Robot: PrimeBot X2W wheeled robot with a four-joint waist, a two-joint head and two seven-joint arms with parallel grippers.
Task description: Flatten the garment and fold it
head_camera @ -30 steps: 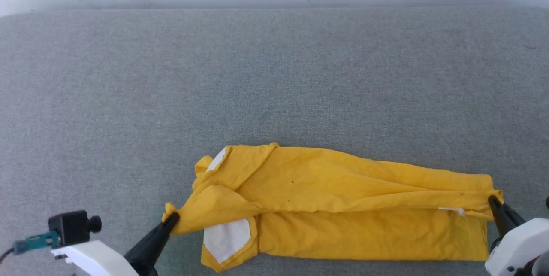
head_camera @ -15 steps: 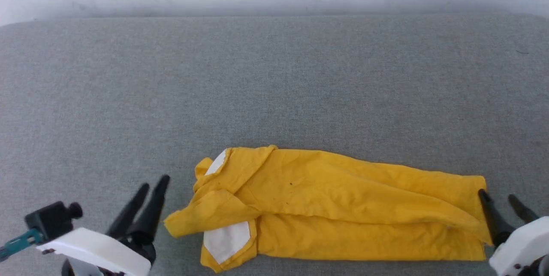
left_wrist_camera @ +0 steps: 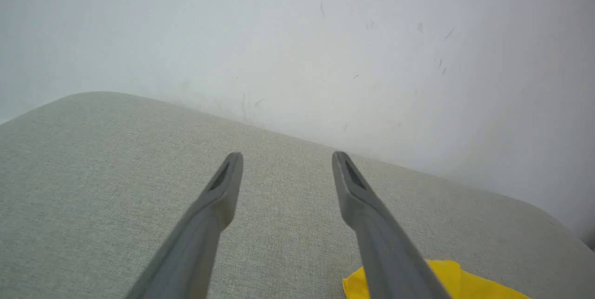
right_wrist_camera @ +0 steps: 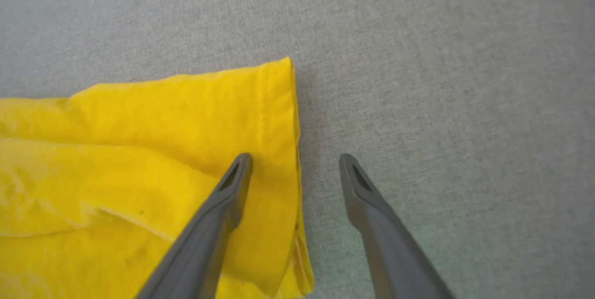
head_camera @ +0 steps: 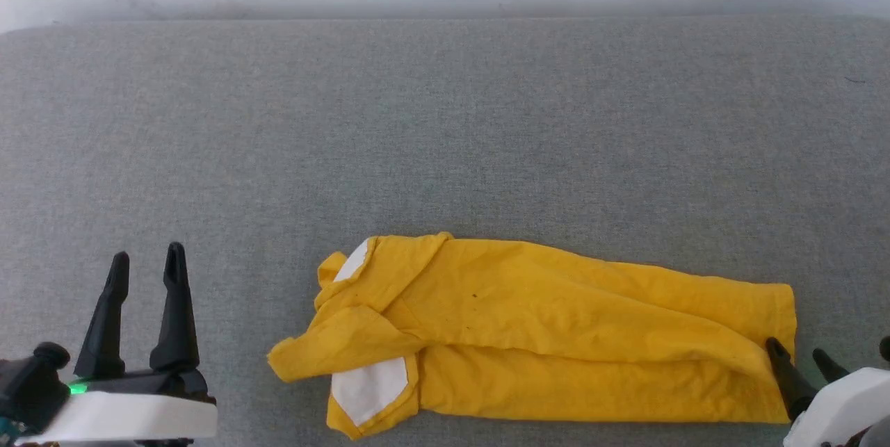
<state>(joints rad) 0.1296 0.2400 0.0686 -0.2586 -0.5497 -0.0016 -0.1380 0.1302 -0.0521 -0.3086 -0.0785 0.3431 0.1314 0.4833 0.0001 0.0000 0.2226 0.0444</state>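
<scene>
The left claw [head_camera: 147, 252] is held high at the near left. Its two dark tapered fingers point away, spread apart and empty. The right claw [head_camera: 795, 347] reaches in from the near right corner, fingers also spread, gripping nothing. The shirt [head_camera: 556, 336] is soft, rumpled yellow cotton folded into a long band, with a white patch [head_camera: 368, 388] at its left end. It lies on the grey woven cushion [head_camera: 445, 120], well apart from the left claw. Its hemmed right edge runs between the right claw's fingers: one over cloth, one over bare cushion.
</scene>
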